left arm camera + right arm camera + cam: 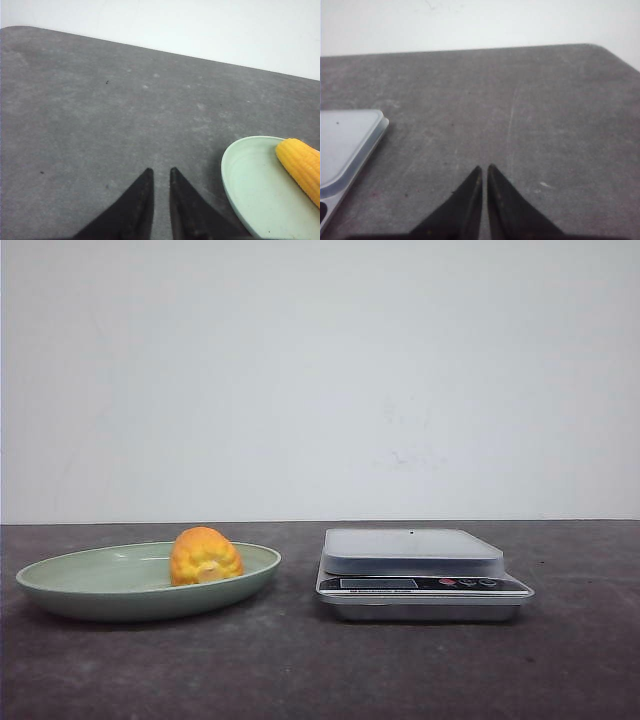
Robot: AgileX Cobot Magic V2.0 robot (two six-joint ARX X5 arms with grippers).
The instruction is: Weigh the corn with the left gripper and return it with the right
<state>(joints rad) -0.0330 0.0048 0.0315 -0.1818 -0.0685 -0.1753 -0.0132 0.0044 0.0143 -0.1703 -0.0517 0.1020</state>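
- Corn (205, 556): one short, stubby cob piece with orange-yellow kernel rows and a pale cut end facing the front camera. It lies inside the plate, right of the plate's centre. In the left wrist view, the corn (301, 167) shows as a ribbed yellow length, cut off by the picture's edge.
- Plate (70, 575): shallow, oval, pale green; stands on the left part of the table. Part of the plate (250, 190) shows in the left wrist view.
- Kitchen scale (422, 586): silver body, pale grey square platform with nothing on it, dark front strip with a display and small round buttons. The display reading and the small print under it are too small to read. It stands just right of the plate, not touching it. A corner of the scale (347, 145) shows in the right wrist view.
- Table (300, 670): dark grey, mottled, against a white wall.
- Left gripper (160, 174): black pointed fingers nearly together, a narrow gap between the tips, holding nothing; over bare table beside the plate.
- Right gripper (484, 169): black pointed fingers almost meeting at the tips, holding nothing; over bare table beside the scale.
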